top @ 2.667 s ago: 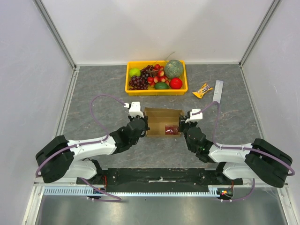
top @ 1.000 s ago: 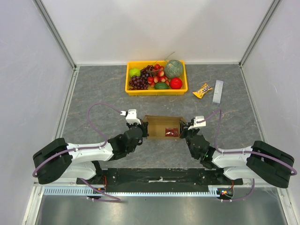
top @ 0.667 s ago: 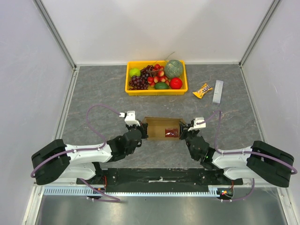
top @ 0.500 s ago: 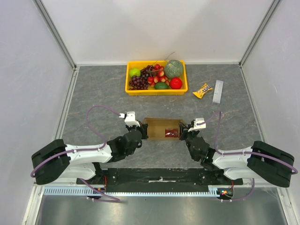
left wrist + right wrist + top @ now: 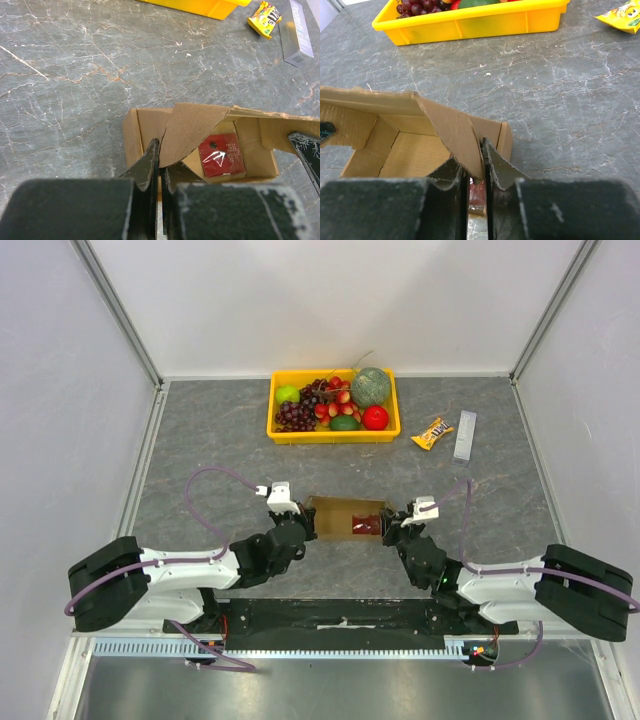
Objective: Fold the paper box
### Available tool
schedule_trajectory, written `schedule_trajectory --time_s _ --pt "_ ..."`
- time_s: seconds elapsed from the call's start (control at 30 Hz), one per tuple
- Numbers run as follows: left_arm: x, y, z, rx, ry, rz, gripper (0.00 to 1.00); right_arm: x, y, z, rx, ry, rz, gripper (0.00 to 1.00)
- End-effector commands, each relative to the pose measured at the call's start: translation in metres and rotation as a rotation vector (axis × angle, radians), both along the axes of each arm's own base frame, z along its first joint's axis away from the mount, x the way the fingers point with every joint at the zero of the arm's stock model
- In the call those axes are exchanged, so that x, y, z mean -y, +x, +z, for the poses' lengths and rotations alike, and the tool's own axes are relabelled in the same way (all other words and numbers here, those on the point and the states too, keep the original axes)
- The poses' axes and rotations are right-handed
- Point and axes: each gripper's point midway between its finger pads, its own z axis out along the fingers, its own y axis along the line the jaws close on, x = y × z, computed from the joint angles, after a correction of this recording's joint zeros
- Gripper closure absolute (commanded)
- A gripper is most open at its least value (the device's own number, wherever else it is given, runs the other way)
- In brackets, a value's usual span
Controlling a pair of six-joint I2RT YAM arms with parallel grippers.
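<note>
Your arms have drawn the paper box (image 5: 345,517) nearer. Only the wrist views show the left gripper (image 5: 160,161) pinching a flap. The right gripper (image 5: 476,161) also has a flap between its jaws.

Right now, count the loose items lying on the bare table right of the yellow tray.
2: a yellow candy packet right of the tray, and a grey bar beside it, farther right. None looks hidden.

From the right wrist, the red packet (image 5: 476,197) is mostly hidden behind the right gripper (image 5: 475,154) and a flap of the paper box (image 5: 451,131); the yellow tray (image 5: 470,22) and snack bag (image 5: 622,11) run off the top edge.
</note>
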Motion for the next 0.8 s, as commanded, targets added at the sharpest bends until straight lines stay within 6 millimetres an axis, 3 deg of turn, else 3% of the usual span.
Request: schedule_trajectory --time_s 0.0,0.13,0.27,0.53,0.77 --pt "-0.006 -0.009 -0.019 -0.046 0.022 0.018 0.98 0.003 -0.006 -0.006 -0.025 0.004 -0.001 0.77" --pt "-0.008 -0.01 -0.02 -0.047 0.031 0.022 0.98 0.003 -0.008 -0.003 -0.029 0.004 0.008 0.63" --pt "-0.009 -0.011 -0.021 -0.046 0.04 0.029 0.98 0.002 -0.011 0.004 -0.027 0.012 0.031 0.56" --pt "-0.012 -0.011 -0.02 -0.041 0.05 0.042 0.98 0.0 -0.024 0.022 -0.02 0.045 0.126 0.48" --pt "-0.013 -0.011 -0.019 -0.039 0.059 0.045 0.98 -0.007 -0.047 0.044 0.027 0.122 0.293 0.44"
